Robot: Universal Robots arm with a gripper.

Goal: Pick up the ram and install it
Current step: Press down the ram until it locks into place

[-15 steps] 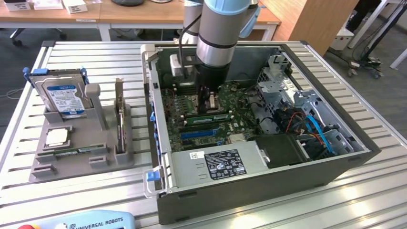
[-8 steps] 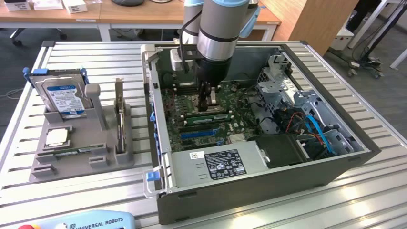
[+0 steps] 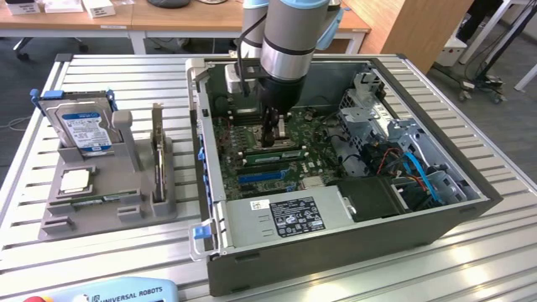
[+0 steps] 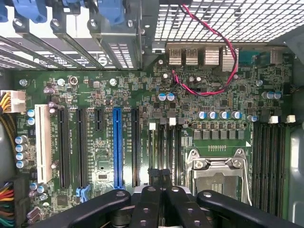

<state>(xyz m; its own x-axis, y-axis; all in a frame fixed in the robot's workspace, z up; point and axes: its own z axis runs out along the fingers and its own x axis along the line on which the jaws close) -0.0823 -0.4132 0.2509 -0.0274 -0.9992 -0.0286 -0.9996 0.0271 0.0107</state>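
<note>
Pendant: blue-and-white teach pendant [image 3: 117, 294] at the nearest table edge, lettered "UNIVERSAL ROBOTS".
Table: slatted metal top [image 3: 470, 264] carrying the case and the fixture.
Computer case: open tower [image 3: 336, 251] lying on its side, motherboard facing up.
Power supply: grey box [image 3: 285, 217] with a black label, in the case's near corner.
Parts fixture: grey holder [image 3: 100, 207] toward the exterior view's left, beside the case.
Hard drive: silver, blue-white label [image 3: 84, 129], standing in the fixture's far slot.
Expansion card: dark, on edge [image 3: 157, 151], in the fixture's right slot.
Motherboard: green [image 4: 142, 95]; blue slot [image 4: 118, 147] among the black ones, empty processor socket [image 4: 216, 173] beside.
Gripper: black fingers [image 4: 161, 204] [image 3: 270, 135] drawn together, low over the board inside the case.
Ram: thin green stick [image 3: 266, 153] lying by the socket, directly under the fingertips; the fingers do not pinch it.
Arm: silver-and-blue wrist [image 3: 287, 38] descending from above the case's far side.
</note>
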